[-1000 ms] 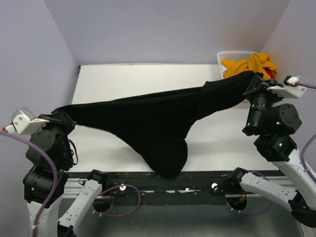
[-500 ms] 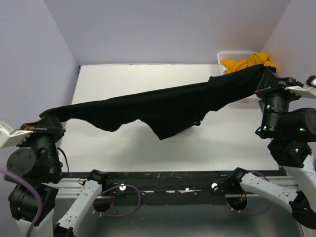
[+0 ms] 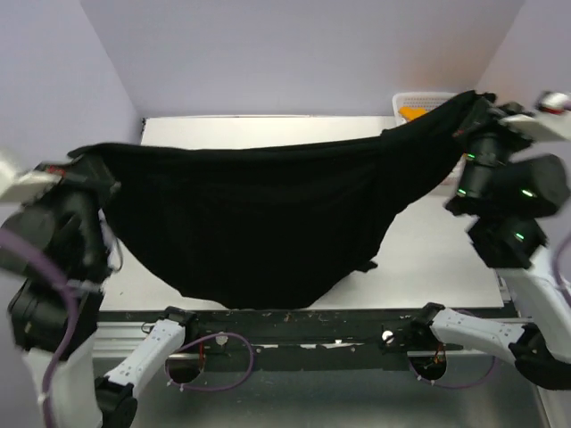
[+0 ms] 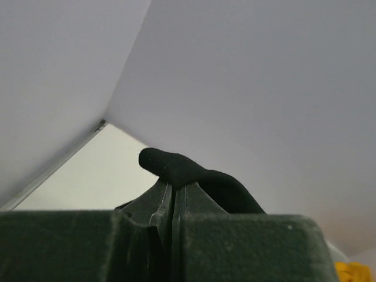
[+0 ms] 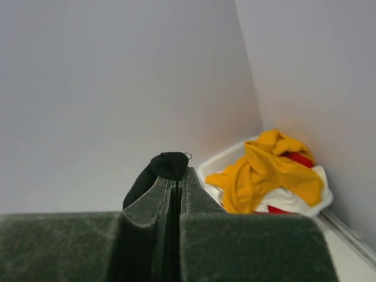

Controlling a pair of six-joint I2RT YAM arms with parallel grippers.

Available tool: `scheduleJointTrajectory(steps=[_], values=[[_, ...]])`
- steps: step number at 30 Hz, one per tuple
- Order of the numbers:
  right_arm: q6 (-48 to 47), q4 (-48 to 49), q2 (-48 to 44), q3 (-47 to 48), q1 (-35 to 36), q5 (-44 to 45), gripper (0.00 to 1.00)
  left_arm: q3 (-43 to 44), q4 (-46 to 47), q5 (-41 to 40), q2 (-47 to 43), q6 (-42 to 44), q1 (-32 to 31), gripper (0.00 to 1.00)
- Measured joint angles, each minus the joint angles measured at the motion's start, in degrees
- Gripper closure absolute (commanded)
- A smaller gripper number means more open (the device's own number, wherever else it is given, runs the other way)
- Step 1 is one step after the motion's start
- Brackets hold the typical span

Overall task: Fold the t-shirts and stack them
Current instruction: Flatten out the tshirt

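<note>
The large black t-shirt point(image 3: 259, 214) hangs spread in the air between both arms, its lower edge sagging to the table's near edge. My left gripper point(image 3: 86, 159) is shut on its left end; the pinched cloth point(image 4: 176, 168) bulges above the closed jaws point(image 4: 174, 187). My right gripper point(image 3: 471, 105) is shut on its right end, with a black fold point(image 5: 167, 167) sticking out above the closed jaws point(image 5: 178, 179). The mustard-yellow t-shirt point(image 5: 264, 173), red t-shirt point(image 5: 296, 158) and white t-shirt point(image 5: 294, 200) lie heaped in the white basket point(image 5: 220, 161).
The white slatted basket point(image 3: 412, 100) stands at the table's far right corner, partly hidden behind the black cloth. The white table point(image 3: 428, 259) shows to the right of the shirt. Lilac walls close in on three sides.
Both grippers have risen, holding the shirt. It was pulled taut half a second ago and has now dropped open into a wide hanging sheet.
</note>
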Motion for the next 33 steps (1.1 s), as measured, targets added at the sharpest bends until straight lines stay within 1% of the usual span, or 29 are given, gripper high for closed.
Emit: scheduleJointTrajectory(steps=[2,3,5,6,7,8,9,10,11,12,13,14,16,17,19,21,23,24,25,27,29,33], values=[[-4.0,4.8,5.2,-2.2,-0.8,3.1,0.99,-0.1,0.7,-1.1,6.0,0.7,1.0,1.00],[-5.2,6.6,8.0,-4.0,-1.6,3.7,0.99,-0.5,0.9,-0.8,10.1,0.7,2.8,0.95],[-5.9,8.0,13.2,-8.1,-3.7,4.0,0.99,-2.5,1.8,1.2,17.2,0.4,7.1,0.80],[-5.2,7.7,16.2,-10.1,-5.2,3.6,0.99,-4.8,2.7,2.5,21.7,0.0,9.4,0.65],[-4.0,7.1,19.1,-12.0,-6.8,2.8,0.98,-6.4,3.1,3.4,24.5,-0.3,10.7,0.55],[-2.2,6.0,21.7,-13.5,-8.5,1.7,0.93,-8.7,3.7,5.0,29.2,-0.7,12.2,0.37],[0.1,4.9,24.5,-14.9,-10.4,-0.4,0.83,-10.4,4.2,6.2,32.7,-1.0,13.2,0.22],[2.6,3.9,27.2,-16.0,-12.5,-3.1,0.70,-11.6,4.3,7.3,36.2,-1.2,13.7,0.12],[5.1,3.1,29.9,-16.8,-14.7,-6.2,0.48,-12.2,4.0,8.8,40.5,-1.4,14.6,0.03],[7.5,2.1,32.8,-17.0,-16.8,-9.2,0.11,-12.0,3.8,10.2,45.2,-1.6,15.3,0.01],[9.8,1.5,35.8,-16.8,-18.7,-11.7,0.00,-10.6,2.5,11.4,48.9,-1.9,15.8,0.01],[11.8,0.3,38.9,-16.1,-20.0,-13.3,0.00,-8.1,1.0,12.3,53.2,-2.3,16.2,0.01],[14.8,-2.7,44.9,-13.5,-22.2,-14.7,0.00,-3.4,-1.2,13.7,58.9,-3.0,16.6,0.01],[16.0,-3.9,47.1,-12.4,-22.7,-14.9,0.00,-1.8,-1.6,14.1,60.8,-3.2,16.7,0.01],[17.9,-5.9,49.3,-11.7,-22.8,-16.0,0.00,-2.1,-1.5,15.5,61.2,-3.5,16.5,0.01],[19.3,-7.4,49.3,-11.7,-22.6,-17.4,0.00,-5.9,-0.2,17.9,58.2,-3.8,16.0,0.01],[20.7,-7.8,47.1,-12.3,-22.4,-20.7,0.00,-11.2,1.6,20.2,53.7,-4.2,14.9,0.01],[21.2,-8.0,45.6,-13.1,-22.4,-22.7,0.00,-15.5,2.9,21.7,49.8,-4.5,13.8,0.01],[21.8,-8.1,43.6,-14.3,-22.3,-24.7,0.00,-18.1,3.5,22.9,47.3,-4.6,12.8,0.01],[23.3,-8.2,38.9,-17.7,-22.3,-29.4,0.00,-23.9,5.9,25.7,41.7,-4.9,9.8,0.01],[24.9,-8.3,34.0,-21.4,-22.2,-34.5,0.00,-27.9,7.8,28.1,38.1,-5.2,7.1,0.01],[28.2,-8.4,25.9,-29.2,-20.3,-43.3,0.00,-36.2,12.5,32.6,33.6,-5.6,-0.7,0.01]])
